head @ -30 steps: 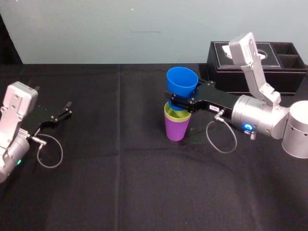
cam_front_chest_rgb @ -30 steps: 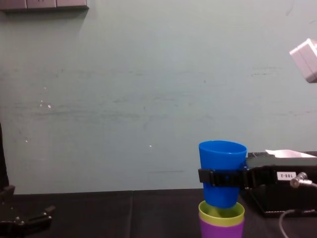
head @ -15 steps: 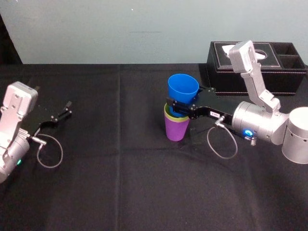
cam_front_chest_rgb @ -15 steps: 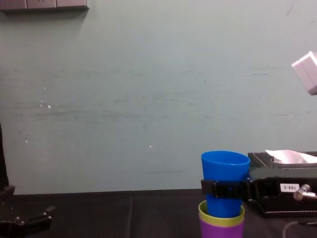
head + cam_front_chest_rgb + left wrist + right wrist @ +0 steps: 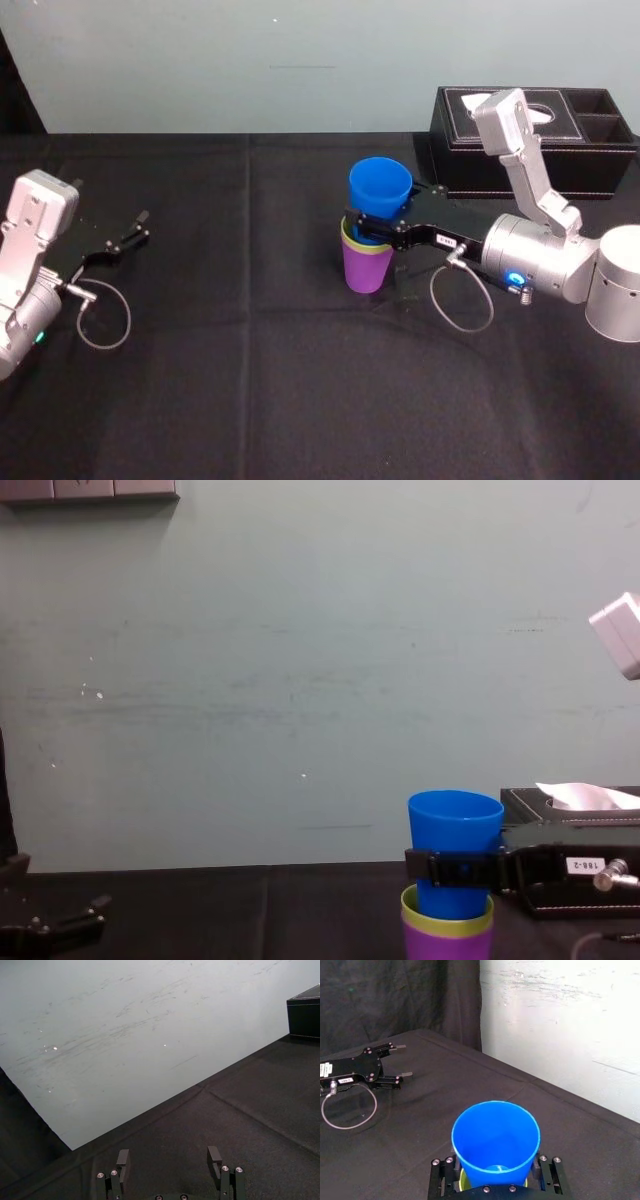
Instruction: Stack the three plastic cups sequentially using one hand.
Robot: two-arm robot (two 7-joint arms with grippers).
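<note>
The bright blue cup (image 5: pixel 380 185) (image 5: pixel 455 825) stands upright with its base sunk into the yellow-green cup (image 5: pixel 352 243) (image 5: pixel 447 908), which is nested in the purple cup (image 5: pixel 366 268) (image 5: pixel 447 942) at the table's centre. My right gripper (image 5: pixel 368 222) (image 5: pixel 455 868) reaches in from the right, its thin black jaws clamped on either side of the blue cup's lower half. The right wrist view looks down into the blue cup (image 5: pixel 495 1145), with a yellow-green sliver below it. My left gripper (image 5: pixel 128 232) (image 5: pixel 168 1155) rests open at the far left, holding nothing.
A black leather tissue box (image 5: pixel 560 140) (image 5: pixel 570 810) stands at the back right, just behind my right arm. Black cloth covers the table (image 5: pixel 250 400). A pale wall closes off the far edge.
The right gripper has lowered the blue cup from above the stack down into the yellow-green cup. The left arm has not moved.
</note>
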